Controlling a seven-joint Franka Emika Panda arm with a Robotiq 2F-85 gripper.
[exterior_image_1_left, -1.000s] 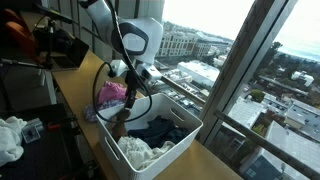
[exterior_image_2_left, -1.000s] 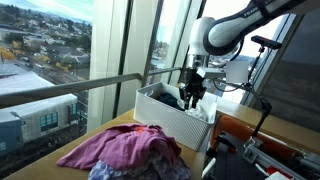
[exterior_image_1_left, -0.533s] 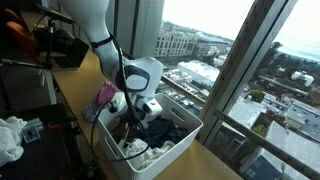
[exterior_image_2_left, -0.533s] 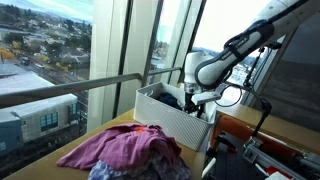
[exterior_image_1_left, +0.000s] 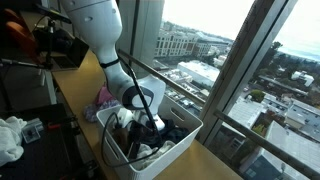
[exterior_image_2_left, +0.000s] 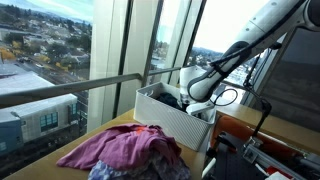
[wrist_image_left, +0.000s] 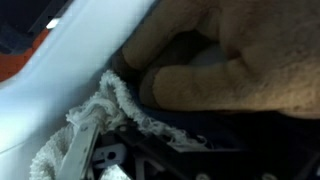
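A white basket (exterior_image_1_left: 178, 152) (exterior_image_2_left: 158, 108) of clothes stands on the wooden table by the window. My gripper (exterior_image_1_left: 148, 126) is deep inside it, among white cloth (exterior_image_1_left: 140, 152) and a dark blue garment (exterior_image_1_left: 176, 133); in the exterior view from the other side only the wrist (exterior_image_2_left: 197, 88) shows above the rim. The wrist view is filled by tan fabric (wrist_image_left: 240, 50), with a frayed white cloth (wrist_image_left: 110, 105) and dark fabric (wrist_image_left: 200, 128) right against the gripper's dark body (wrist_image_left: 175, 162). The basket's white wall (wrist_image_left: 50, 90) is at the left. The fingers are hidden.
A heap of pink and purple clothes (exterior_image_2_left: 125, 150) (exterior_image_1_left: 104, 95) lies on the table beside the basket. White cloth (exterior_image_1_left: 10, 135) sits on a black surface beside the table. Window glass and a rail (exterior_image_2_left: 70, 92) run close behind. Dark equipment (exterior_image_1_left: 55, 45) stands at the back.
The arm has bent down and carried the gripper from above the basket to deep among the clothes inside it.
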